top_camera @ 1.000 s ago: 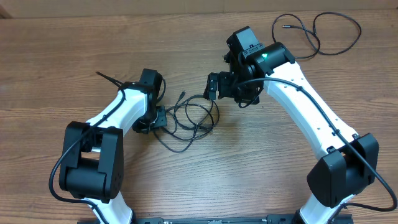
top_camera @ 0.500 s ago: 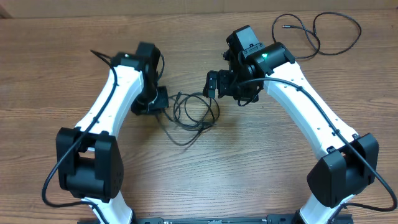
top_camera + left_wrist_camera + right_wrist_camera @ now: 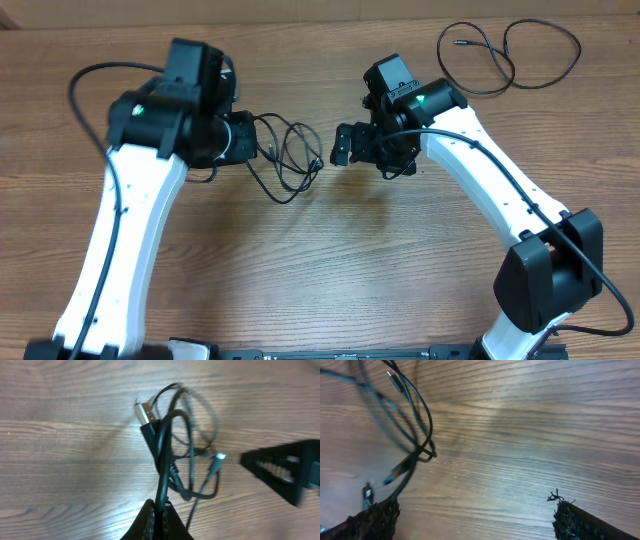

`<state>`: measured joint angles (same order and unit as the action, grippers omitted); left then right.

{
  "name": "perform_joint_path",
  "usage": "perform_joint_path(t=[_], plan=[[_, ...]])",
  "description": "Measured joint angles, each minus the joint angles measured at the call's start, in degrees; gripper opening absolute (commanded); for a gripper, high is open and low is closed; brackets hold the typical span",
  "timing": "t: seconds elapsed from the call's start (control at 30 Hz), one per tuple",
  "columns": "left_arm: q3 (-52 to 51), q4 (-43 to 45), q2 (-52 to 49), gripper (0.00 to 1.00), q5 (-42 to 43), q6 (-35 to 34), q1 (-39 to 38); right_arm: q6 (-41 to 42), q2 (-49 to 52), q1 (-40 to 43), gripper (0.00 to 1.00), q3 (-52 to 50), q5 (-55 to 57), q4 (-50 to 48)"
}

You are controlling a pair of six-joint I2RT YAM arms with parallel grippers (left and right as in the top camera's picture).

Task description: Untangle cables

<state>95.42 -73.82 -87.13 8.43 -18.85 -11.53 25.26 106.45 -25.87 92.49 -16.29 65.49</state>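
Observation:
A tangled bundle of thin black cables hangs between the two grippers over the wooden table. My left gripper is shut on one strand of it. The left wrist view shows that strand pinched at my left gripper, with the loops and a silvery plug beyond. My right gripper stands open just right of the bundle, not touching it. In the right wrist view my right gripper holds nothing, and the cable loops lie blurred at the upper left.
A separate thin black cable lies in loose loops at the back right of the table. Thicker black wires run along both white arms. The right gripper's finger shows at the right of the left wrist view.
My left arm has swung up and toward the back, pulling the cable bundle up and off the table with it. The right arm has stayed almost still, jaws open.

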Motion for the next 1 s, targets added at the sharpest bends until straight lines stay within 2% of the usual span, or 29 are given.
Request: perform_joint_path(t=[0.4,0.63,0.77,1.0], plan=[[0.0,3.2,7.2,0.04,4.5,-2.0,0.0,-0.9,0.0,-0.4,1.0,0.0,-8.2,-0.5],[0.0,10.3,8.3,0.04,11.6,-5.1,0.0,-1.9,0.0,-3.7,1.0,0.0,-9.5,-2.5],[0.0,10.7,8.7,0.04,14.2,-7.9,0.0,-2.1,0.0,-5.4,1.0,0.0,-9.7,-4.3],[0.0,12.7,8.7,0.04,23.6,-9.7,0.0,-2.2,0.0,-7.2,1.0,0.0,-8.6,-6.9]])
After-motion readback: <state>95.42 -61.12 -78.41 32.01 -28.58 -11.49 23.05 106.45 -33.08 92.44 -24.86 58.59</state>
